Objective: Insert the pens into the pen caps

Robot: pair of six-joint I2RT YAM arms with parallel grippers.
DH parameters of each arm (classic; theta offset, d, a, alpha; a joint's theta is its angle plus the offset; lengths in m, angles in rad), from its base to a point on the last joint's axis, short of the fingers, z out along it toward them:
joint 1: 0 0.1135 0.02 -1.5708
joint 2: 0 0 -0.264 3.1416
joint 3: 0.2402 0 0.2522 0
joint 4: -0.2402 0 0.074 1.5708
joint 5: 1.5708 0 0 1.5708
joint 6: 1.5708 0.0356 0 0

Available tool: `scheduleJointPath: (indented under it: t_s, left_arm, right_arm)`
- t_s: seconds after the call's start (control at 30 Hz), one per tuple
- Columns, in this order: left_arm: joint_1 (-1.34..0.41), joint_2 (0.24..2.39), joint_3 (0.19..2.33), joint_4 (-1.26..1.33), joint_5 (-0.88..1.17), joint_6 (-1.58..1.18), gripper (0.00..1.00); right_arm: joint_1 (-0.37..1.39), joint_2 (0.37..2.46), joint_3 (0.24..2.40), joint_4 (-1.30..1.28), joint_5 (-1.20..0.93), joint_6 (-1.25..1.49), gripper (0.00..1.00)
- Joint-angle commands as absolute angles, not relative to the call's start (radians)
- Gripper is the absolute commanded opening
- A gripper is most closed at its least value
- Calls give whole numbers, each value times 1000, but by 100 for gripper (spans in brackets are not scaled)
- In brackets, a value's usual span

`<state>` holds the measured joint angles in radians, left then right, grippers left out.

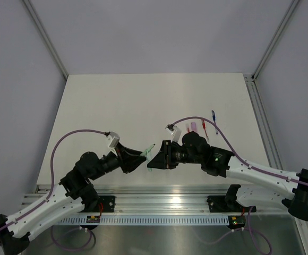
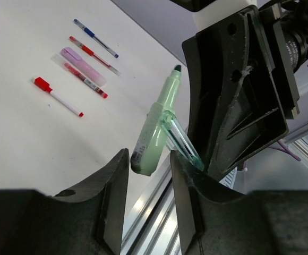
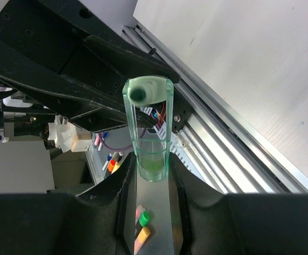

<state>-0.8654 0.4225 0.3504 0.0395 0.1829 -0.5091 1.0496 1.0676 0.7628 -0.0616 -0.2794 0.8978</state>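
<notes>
**Green pen and cap touching in mid-air, not yet joined**

The left gripper [image 2: 148, 183] is closing on the butt end of the pale green pen [image 2: 153, 133], whose nib points up and away. The right gripper [image 3: 151, 183] pinches the clear green cap [image 3: 150, 154] between its pads. Pen and cap touch, but the left wrist view shows the dark nib standing bare beyond the cap, which lies slantwise against the barrel. I judge this capping to be under way and unfinished.

Farther out on the table [image 1: 143, 101] lie a blue pen [image 2: 95, 38], a red pen [image 2: 93, 56], a pink pen [image 2: 84, 67] and a white pen with a red end [image 2: 58, 96]. They look capped already.

The right wrist view looks along the cap with the nib end-on, which hides that offset, and it shows none of the pens on the table. Only the top view shows both arms meeting above the table's near edge, with the other pens well apart to the right
</notes>
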Motion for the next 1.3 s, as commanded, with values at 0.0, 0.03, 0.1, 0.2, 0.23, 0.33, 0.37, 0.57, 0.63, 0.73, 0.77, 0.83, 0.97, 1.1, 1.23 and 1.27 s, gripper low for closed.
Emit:
scheduleJointPath:
  t_s: [0.0, 0.03, 0.1, 0.2, 0.23, 0.33, 0.37, 0.57, 0.63, 0.73, 0.77, 0.83, 0.97, 1.1, 1.23, 1.27]
  left_arm:
    - [-888, 385, 368, 117, 192, -491, 36]
    - [-899, 379, 367, 111, 187, -489, 32]
    - [-913, 367, 361, 97, 170, -489, 25]
    - [-936, 367, 357, 86, 153, -482, 17]
    - [-945, 371, 357, 86, 152, -482, 16]
    - [-956, 377, 362, 87, 141, -480, 13]
    - [-957, 377, 361, 87, 140, -485, 14]
    - [-962, 377, 348, 78, 132, -488, 47]
    - [-962, 376, 351, 72, 117, -488, 47]
    - [-962, 371, 354, 69, 103, -483, 47]
    - [-962, 374, 357, 71, 100, -482, 47]
    - [-962, 377, 360, 74, 86, -480, 47]
    - [-962, 377, 365, 97, 74, -469, 46]
    - [-962, 413, 382, 120, 97, -460, 42]
    - [-962, 437, 387, 140, 110, -460, 38]
    - [-962, 440, 388, 140, 109, -460, 37]
  right_arm:
    - [1058, 1048, 818, -129, -284, 879, 8]
    - [1058, 1045, 822, -158, -276, 876, 8]
    - [1057, 1037, 841, -181, -273, 868, 7]
    - [1057, 1038, 873, -225, -275, 853, 7]
    - [1057, 1043, 882, -251, -272, 847, 6]
    - [1057, 1061, 910, -256, -293, 845, 6]
    - [1058, 1066, 913, -253, -296, 845, 6]
    - [1058, 1068, 928, -242, -291, 848, 6]
    - [1057, 1068, 928, -238, -295, 850, 6]
    - [1058, 1069, 927, -238, -296, 851, 6]
    - [1058, 1069, 927, -236, -298, 853, 6]
    - [1057, 1069, 925, -235, -304, 853, 6]
    - [1057, 1074, 916, -222, -324, 862, 6]
    - [1057, 1078, 900, -204, -341, 874, 6]
    - [1057, 1075, 894, -186, -347, 884, 6]
    - [1057, 1074, 894, -181, -348, 882, 6]
